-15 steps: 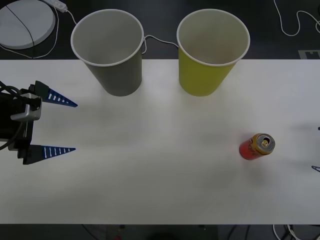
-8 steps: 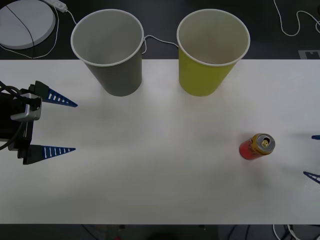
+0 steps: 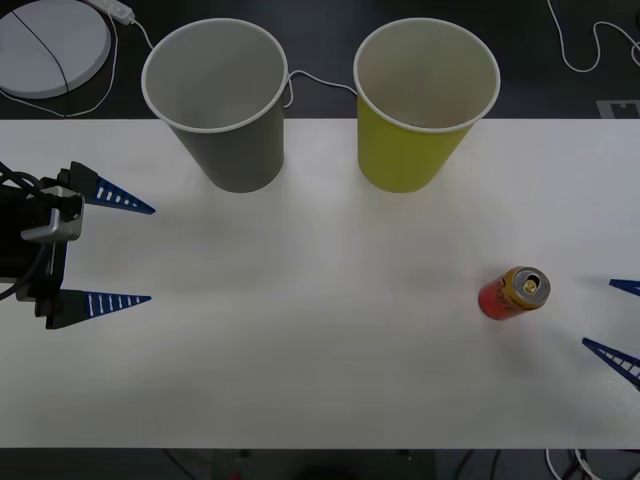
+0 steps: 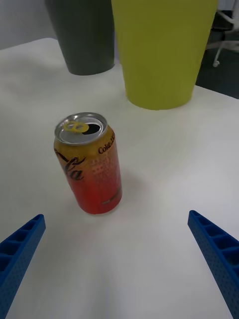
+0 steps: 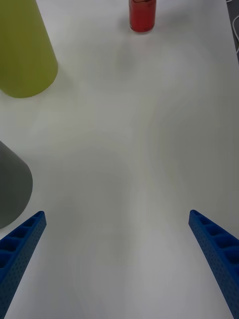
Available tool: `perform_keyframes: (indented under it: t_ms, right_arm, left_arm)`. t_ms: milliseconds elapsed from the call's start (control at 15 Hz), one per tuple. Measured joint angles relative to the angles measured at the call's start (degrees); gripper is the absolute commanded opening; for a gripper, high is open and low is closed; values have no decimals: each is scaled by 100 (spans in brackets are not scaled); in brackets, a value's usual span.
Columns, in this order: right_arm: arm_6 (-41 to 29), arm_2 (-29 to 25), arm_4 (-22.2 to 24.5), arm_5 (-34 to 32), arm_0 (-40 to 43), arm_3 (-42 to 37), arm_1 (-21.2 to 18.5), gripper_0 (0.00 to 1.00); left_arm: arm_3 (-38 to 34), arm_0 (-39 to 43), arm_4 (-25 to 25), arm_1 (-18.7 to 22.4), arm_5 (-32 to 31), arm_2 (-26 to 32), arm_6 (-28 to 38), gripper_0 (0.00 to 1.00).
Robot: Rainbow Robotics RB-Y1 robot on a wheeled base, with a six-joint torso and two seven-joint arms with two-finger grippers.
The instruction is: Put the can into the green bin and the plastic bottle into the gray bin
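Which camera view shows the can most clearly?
The right wrist view: the can stands upright and close, with its silver top and lettering visible. The front view shows it small, from above. The left wrist view shows only its lower body, far off and cut by the frame edge.

- Bare white table [image 3: 320, 330] is seen between the wide-open right gripper [image 3: 617, 320] and the can [image 3: 513, 292]; nothing stands in that gap.
- The can is well apart from the green bin [image 3: 420, 100] and gray bin [image 3: 222, 100].
- Both bins' mouths are left unobstructed.
- Open left gripper [image 3: 112, 250] is parked at the table's left edge.
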Motion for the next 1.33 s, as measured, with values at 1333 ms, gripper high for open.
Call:
perform_keyframes:
  t_ms: [1333]
  right_arm:
    - [1226, 580, 50, 1010, -539, 38, 1349, 100]
  left_arm:
    - [0, 0, 0, 0, 1, 0, 0, 100]
